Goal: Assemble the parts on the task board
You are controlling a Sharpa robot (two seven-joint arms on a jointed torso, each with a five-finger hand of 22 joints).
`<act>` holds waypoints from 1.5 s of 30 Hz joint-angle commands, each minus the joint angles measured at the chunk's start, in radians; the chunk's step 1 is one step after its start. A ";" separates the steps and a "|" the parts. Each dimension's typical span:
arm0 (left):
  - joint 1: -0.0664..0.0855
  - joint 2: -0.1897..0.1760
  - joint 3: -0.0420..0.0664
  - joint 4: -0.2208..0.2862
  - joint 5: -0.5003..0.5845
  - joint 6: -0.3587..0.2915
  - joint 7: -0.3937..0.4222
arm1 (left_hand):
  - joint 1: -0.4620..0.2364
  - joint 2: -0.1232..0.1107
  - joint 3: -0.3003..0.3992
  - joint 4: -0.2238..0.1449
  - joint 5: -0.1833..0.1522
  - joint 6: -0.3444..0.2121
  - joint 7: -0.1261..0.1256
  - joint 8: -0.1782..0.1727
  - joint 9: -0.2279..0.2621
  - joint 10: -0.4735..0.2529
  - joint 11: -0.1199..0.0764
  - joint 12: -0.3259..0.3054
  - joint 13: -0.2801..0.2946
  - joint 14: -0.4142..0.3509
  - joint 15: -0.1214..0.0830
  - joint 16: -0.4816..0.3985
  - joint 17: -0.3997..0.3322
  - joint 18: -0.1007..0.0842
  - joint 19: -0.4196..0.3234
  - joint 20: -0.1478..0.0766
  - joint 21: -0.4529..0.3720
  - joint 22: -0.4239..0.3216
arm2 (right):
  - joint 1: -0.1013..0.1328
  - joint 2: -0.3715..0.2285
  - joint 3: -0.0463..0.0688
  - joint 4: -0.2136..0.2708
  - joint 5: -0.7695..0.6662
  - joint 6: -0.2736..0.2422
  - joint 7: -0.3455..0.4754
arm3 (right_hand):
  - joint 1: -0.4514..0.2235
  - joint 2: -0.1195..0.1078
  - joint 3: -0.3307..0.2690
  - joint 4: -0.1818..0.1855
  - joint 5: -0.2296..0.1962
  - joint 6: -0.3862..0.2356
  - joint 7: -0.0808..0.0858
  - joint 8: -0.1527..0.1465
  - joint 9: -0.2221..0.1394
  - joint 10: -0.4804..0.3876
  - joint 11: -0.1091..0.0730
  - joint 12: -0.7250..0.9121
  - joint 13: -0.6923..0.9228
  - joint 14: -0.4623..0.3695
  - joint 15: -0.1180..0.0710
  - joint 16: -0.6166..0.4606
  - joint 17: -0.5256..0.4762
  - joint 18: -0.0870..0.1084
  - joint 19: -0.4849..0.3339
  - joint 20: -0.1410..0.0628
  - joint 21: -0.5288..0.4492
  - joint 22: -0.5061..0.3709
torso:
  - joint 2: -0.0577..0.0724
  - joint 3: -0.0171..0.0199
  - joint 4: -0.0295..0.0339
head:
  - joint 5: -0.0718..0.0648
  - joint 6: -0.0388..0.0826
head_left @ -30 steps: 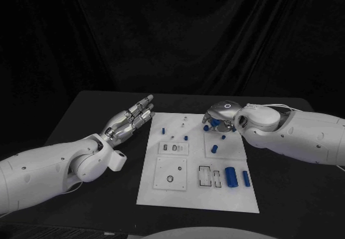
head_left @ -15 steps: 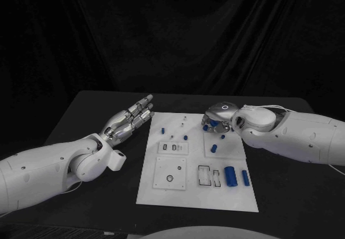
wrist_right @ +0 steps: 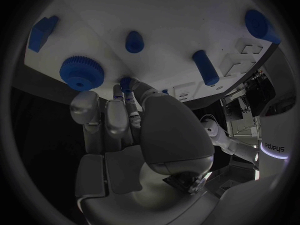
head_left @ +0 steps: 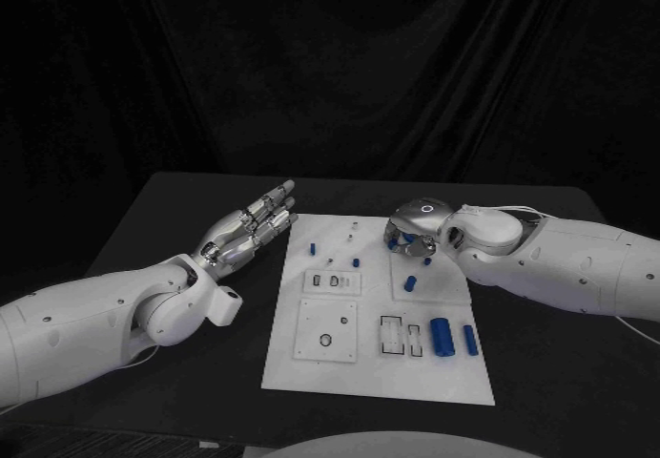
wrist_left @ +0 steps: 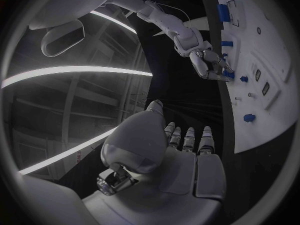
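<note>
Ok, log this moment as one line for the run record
left hand: open, beside task board | right hand: fingertips at small blue part, grip unclear

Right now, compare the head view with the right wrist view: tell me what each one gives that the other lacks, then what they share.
Head view alone: the left hand, fingers apart and holding nothing, beside the task board.

Right wrist view alone: a blue gear on the board, plus the right hand's fingertips closed around a small blue part.

Both: the right hand over the board's far right area, and the white board carrying blue pegs.
</note>
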 commanded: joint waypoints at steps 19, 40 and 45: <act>-0.002 -0.002 0.001 0.000 -0.001 0.024 0.063 | 0.031 -0.004 0.021 -0.008 0.028 0.000 0.015 0.000 0.000 0.000 0.018 -0.003 -0.001 0.001 0.026 -0.004 -0.001 0.016 -0.001 0.021 -0.003 -0.001 | 0.038 -0.008 0.007 0.032 -0.010 -0.142 0.036 | 0.061 0.007 0.074 -0.041 -0.154 0.098 0.003 0.020 0.028 0.132 -0.011 -0.005 0.001 0.006 -0.005 -0.009 -0.008 -0.027 0.023 -0.005 0.038 0.067 | 0.000 -0.0043 0.0039 | 0.005 0.008; -0.003 0.021 0.001 -0.020 -0.001 0.016 0.064 | 0.037 -0.005 0.026 -0.010 0.034 -0.014 0.011 -0.003 -0.002 0.000 0.020 -0.003 -0.001 0.001 0.005 -0.004 -0.001 0.015 -0.001 0.016 -0.003 -0.001 | 0.051 0.171 0.021 -0.148 -0.009 -0.096 0.050 | 0.039 -0.009 0.062 -0.025 -0.158 0.078 0.000 -0.002 0.025 0.109 -0.010 -0.010 -0.002 0.000 -0.012 -0.019 -0.020 -0.028 0.022 -0.012 0.038 0.076 | 0.018 -0.0056 0.0317 | -0.009 0.017; -0.003 0.021 0.001 -0.021 -0.001 0.017 0.062 | 0.038 -0.005 0.027 -0.010 0.035 -0.014 0.010 -0.003 -0.002 0.000 0.020 -0.003 -0.001 0.001 0.003 -0.004 -0.001 0.015 -0.001 0.015 -0.003 -0.001 | 0.049 0.180 0.021 -0.165 -0.009 -0.081 0.047 | 0.036 -0.012 0.060 -0.021 -0.158 0.073 -0.002 -0.008 0.023 0.102 -0.011 -0.010 -0.002 -0.003 -0.012 -0.022 -0.025 -0.028 0.020 -0.012 0.036 0.076 | 0.020 -0.0050 0.0344 | -0.011 0.018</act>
